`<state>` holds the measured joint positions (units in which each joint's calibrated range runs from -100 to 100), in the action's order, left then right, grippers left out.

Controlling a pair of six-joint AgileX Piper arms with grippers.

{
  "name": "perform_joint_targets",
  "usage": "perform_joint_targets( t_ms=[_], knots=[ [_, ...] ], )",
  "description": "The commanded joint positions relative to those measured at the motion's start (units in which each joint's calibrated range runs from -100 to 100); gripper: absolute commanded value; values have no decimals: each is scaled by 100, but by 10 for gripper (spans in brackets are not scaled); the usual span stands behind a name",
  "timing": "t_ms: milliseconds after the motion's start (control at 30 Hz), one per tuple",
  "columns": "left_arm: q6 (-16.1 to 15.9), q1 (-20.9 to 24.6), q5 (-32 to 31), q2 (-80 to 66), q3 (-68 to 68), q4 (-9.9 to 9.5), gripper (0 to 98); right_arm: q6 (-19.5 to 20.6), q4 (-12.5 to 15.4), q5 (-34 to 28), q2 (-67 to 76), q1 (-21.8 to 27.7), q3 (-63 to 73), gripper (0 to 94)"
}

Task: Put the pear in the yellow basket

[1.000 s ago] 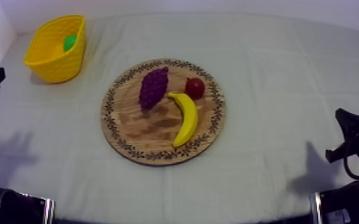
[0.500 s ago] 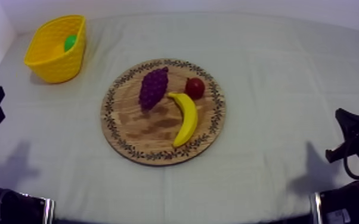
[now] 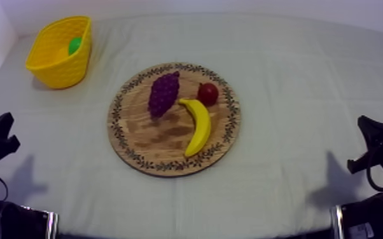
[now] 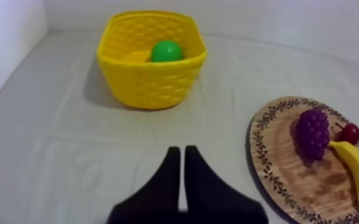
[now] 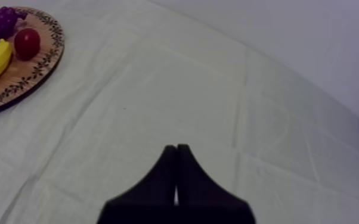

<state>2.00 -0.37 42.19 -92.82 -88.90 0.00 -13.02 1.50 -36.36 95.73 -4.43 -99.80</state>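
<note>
pear [image 4: 166,51]: down inside the yellow basket [image 4: 152,83], at the far left corner of the table, well apart from the wooden board [image 3: 162,136]. shows as a round green dome just over the rim, close to the basket's right wall. cannot tell its long axis, nor which way the stem end points: too much hidden behind the yellow weave.

left gripper [image 4: 182,149]: fingers pressed together in a narrow wedge, nothing between them, low at the left edge of the table over bare cloth. from those jaws, basket and pear dead ahead and farther up the table, with open cloth between; board off toward the table's middle.

right gripper [image 5: 176,146]: same story, closed on nothing, low at the right edge, with the whole board lying between it and the basket. nearer arm by a long way: the left.

on the board: bunch of grapes [image 3: 163,93], small red fruit [image 3: 208,93] just beside them, banana [image 3: 198,125] curving below, long axis running from the middle toward the near rim.

reads as a finished job: pear in the basket, neither arm carrying anything, nothing left to move. should any further touch on the pear be wanted, a call for the left arm: straight forward, then down over the rim from above, since the basket walls shut off any approach from the side.
</note>
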Motion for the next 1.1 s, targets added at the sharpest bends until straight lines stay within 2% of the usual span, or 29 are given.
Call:
perform_joint_targets(
  t_ms=[0,400,633,900,1067],
  knots=[
    [37,0,-13,-69,-163,-15,1,0,-1,-2,3,-2,2,4],
    [387,20,98,-491,-615,-221,0,0,-1,-2,3,-2,2,4],
    [470,29,-107,-667,-737,-208,0,0,-1,-2,3,-2,2,4],
    [811,83,-236,-691,-859,-189,0,0,-1,-2,3,-2,2,4],
    [929,90,-538,-692,-965,-191,0,0,-1,-2,3,-2,2,4]
  ],
)
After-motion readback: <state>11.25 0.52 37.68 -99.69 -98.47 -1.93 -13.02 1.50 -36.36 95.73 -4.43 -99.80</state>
